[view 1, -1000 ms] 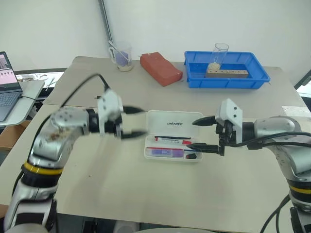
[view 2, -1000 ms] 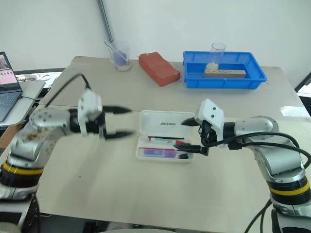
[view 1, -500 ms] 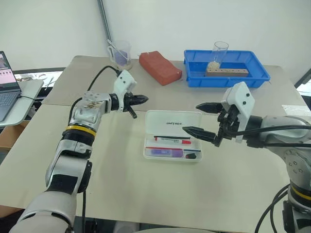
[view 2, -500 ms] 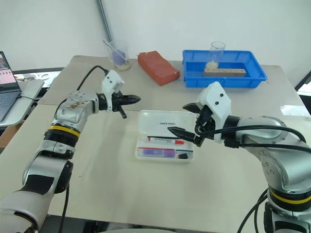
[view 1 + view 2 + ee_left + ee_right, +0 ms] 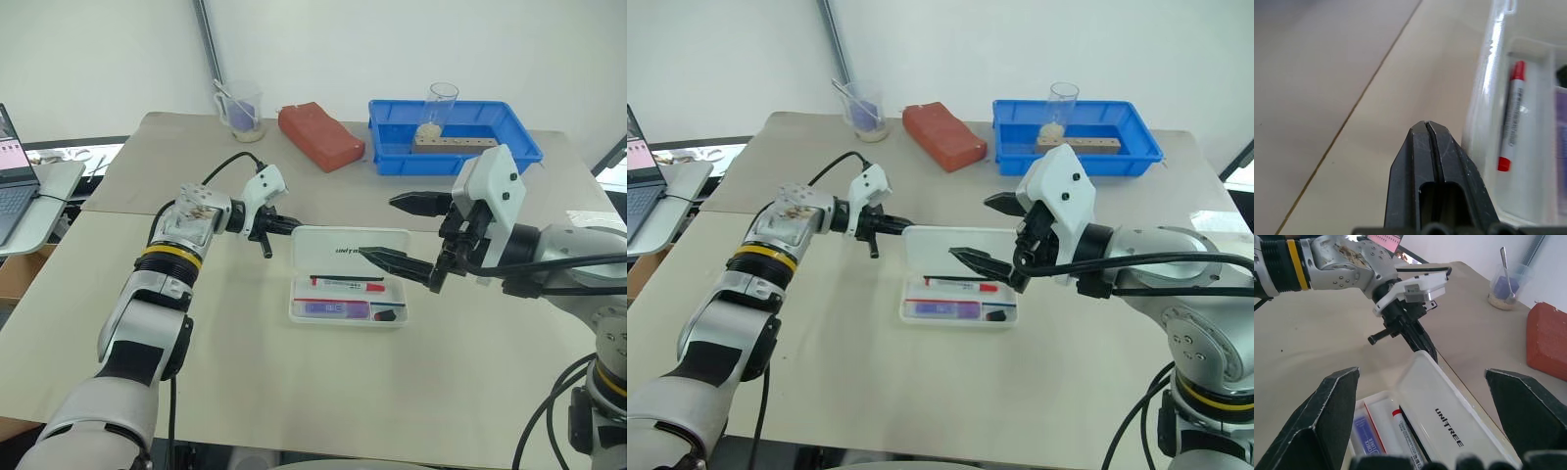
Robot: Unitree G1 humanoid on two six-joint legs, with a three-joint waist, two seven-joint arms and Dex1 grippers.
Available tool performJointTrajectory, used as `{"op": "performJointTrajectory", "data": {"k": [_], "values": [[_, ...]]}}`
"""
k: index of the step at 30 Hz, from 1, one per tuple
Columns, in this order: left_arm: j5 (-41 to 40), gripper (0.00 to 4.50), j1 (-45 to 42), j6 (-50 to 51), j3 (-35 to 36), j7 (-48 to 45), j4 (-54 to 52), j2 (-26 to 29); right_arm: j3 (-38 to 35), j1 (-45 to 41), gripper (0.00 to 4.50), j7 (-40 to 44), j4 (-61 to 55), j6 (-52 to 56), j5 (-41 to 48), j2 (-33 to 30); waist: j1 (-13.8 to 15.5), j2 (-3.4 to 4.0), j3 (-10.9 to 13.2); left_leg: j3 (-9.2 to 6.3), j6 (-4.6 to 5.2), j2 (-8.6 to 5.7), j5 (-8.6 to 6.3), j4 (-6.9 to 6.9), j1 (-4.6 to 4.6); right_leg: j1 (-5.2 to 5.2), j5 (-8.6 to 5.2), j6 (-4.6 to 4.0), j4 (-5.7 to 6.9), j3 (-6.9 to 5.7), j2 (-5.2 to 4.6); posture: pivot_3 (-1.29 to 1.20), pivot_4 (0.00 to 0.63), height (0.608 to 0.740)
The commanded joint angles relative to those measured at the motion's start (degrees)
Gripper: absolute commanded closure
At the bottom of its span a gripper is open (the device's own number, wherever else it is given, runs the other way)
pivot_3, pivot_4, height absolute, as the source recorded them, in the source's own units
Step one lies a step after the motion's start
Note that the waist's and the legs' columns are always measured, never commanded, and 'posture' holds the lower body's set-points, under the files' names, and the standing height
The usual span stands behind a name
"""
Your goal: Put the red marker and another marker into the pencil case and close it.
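The red marker [image 5: 348, 284] lies in the open pencil case [image 5: 351, 257], in front of a thin black pen.

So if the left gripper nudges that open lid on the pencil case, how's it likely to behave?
The lid looks like thin translucent plastic standing open on its hinge, so it would probably swing shut with little force. The pencil case looks light and sits loose on the smooth table, so it may slide instead. The shut left gripper offers a narrow tip that could slip off the edge.

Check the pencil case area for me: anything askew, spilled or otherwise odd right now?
Nothing stands out. The red marker and the flat purple item lie straight in the pencil case, its lid raised. The shut left gripper is at the lid's edge; the right gripper is open above.
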Motion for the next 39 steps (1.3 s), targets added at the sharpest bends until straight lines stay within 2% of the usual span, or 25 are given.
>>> {"op": "performJointTrajectory", "data": {"k": [1, 5, 10, 13, 18, 22, 25, 26, 28, 29, 32, 33, 36, 39], "values": [[-1.75, 4.45, 2.56, 2.56, -0.76, -5.20, -9.29, 2.02, 0.57, 0.81, 0.00, 0.48, 0.01, -1.48, 0.37, -1.47, -0.05, 0.01, -0.01, 0.00, 0.00, 0.00, 0.00, 0.00, 0.01, 0.01, 0.00, 0.00, 0.02, 0.00, 0.00, 0.00, 0.150, 0.740], [-1.76, 4.45, 9.10, 2.39, -2.70, -7.67, -21.22, 3.87, 2.84, 4.06, 0.00, 2.93, 0.86, -3.12, -0.38, -3.35, -0.07, 0.03, -0.02, -0.01, 0.00, 0.02, 0.00, 0.00, 0.02, 0.02, -0.01, -0.03, 0.03, 0.00, 0.01, 0.00, 0.150, 0.740], [0.55, 4.45, 16.66, 0.69, -5.72, -4.28, -30.23, 3.74, 8.72, 9.01, 0.00, 5.07, 3.05, -7.19, -5.12, -5.30, -0.03, 0.04, -0.02, -0.03, 0.01, 0.03, 0.01, 0.05, 0.05, 0.09, -0.02, -0.03, 0.02, 0.00, 0.01, 0.00, 0.150, 0.740], [2.46, 4.45, 19.43, -0.05, -8.13, -2.47, -32.38, 3.62, 12.18, 12.04, 0.00, 6.25, 4.20, -9.66, -8.33, -6.52, 0.03, 0.03, -0.02, -0.03, 0.01, 0.02, 0.01, 0.06, 0.08, 0.12, -0.03, -0.03, 0.01, 0.02, 0.00, 0.00, 0.150, 0.740], [6.53, 4.45, 21.18, -3.87, -11.35, -0.61, -32.38, 4.91, 13.96, 13.88, 0.00, 7.85, 5.98, -11.95, -11.16, -7.33, 0.02, 0.07, -0.06, -0.05, 0.02, 0.00, 0.01, 0.13, 0.10, 0.17, -0.04, -0.01, 0.01, 0.02, 0.00, 0.00, 0.150, 0.740], [2.14, 4.45, 20.85, -1.33, -7.99, -1.61, -34.78, 5.33, 12.77, 11.97, 0.00, 9.77, 7.47, -12.70, -10.25, -6.74, -0.04, 0.07, -0.07, -0.06, 0.01, 0.01, 0.01, 0.12, 0.14, 0.20, -0.06, 0.02, 0.02, 0.02, 0.01, 0.00, 0.150, 0.740], [-4.63, 3.69, 20.45, 4.13, -1.86, -2.17, -38.44, 6.99, 10.89, 11.45, 0.00, 12.92, 9.14, -14.65, -9.82, -8.07, -0.11, 0.07, -0.06, -0.06, 0.01, 0.01, 0.01, 0.11, 0.11, 0.15, -0.07, 0.02, 0.03, 0.02, 0.02, 0.00, 0.150, 0.740], [-7.68, 3.32, 20.97, 6.71, 0.93, -1.75, -40.41, 7.53, 10.11, 11.50, 0.00, 14.24, 10.15, -15.67, -9.97, -8.64, -0.12, 0.05, -0.03, -0.06, 0.02, 0.04, 0.01, 0.10, 0.10, 0.12, -0.08, 0.03, 0.03, 0.01, 0.04, 0.00, 0.150, 0.740], [-11.92, 2.34, 21.41, 12.76, 5.18, 0.48, -44.85, 8.47, 9.28, 11.91, 0.00, 16.50, 12.76, -18.50, -11.61, -10.21, -0.12, 0.05, -0.03, -0.06, 0.02, 0.04, 0.01, 0.10, 0.07, 0.11, -0.08, 0.04, 0.03, 0.00, 0.04, 0.00, 0.150, 0.740], [-12.55, 1.99, 22.03, 13.67, 6.44, 1.26, -45.89, 9.17, 9.23, 12.20, 0.00, 17.30, 14.02, -19.96, -12.67, -10.94, -0.06, 0.05, -0.03, -0.06, 0.01, 0.04, 0.01, 0.10, 0.08, 0.12, -0.09, 0.05, 0.02, 0.00, 0.03, 0.00, 0.150, 0.740], [-14.05, 0.37, 24.43, 15.66, 9.25, 2.69, -47.93, 11.67, 8.91, 12.76, 0.00, 19.19, 17.37, -23.56, -15.01, -12.28, -0.03, 0.07, -0.04, -0.06, 0.01, 0.02, 0.00, 0.11, 0.16, 0.21, -0.15, 0.17, -0.01, -0.02, 0.01, 0.00, 0.150, 0.740], [-14.59, 0.05, 25.42, 16.29, 10.44, 3.38, -48.72, 12.62, 8.75, 12.98, 0.00, 19.95, 18.67, -24.98, -15.96, -12.80, -0.08, 0.07, -0.04, -0.05, 0.01, 0.03, 0.00, 0.10, 0.20, 0.23, -0.15, 0.17, 0.00, 0.01, 0.01, 0.00, 0.150, 0.740], [-13.78, 0.05, 30.53, 15.25, 16.23, 7.61, -49.97, 16.32, 6.51, 15.72, 0.00, 23.40, 22.15, -29.80, -17.29, -14.04, -0.13, 0.05, -0.02, -0.04, 0.01, 0.04, 0.00, 0.03, 0.24, 0.21, -0.14, 0.11, 0.00, 0.02, 0.01, 0.00, 0.150, 0.740], [-13.28, 0.05, 33.56, 15.16, 18.80, 11.15, -51.33, 18.36, 4.39, 18.49, 0.00, 25.14, 22.92, -31.95, -17.04, -14.02, -0.06, -0.05, 0.03, -0.05, 0.01, 0.09, 0.00, -0.01, 0.28, 0.22, -0.12, -0.01, 0.01, 0.00, 0.02, 0.00, 0.150, 0.740]]}}
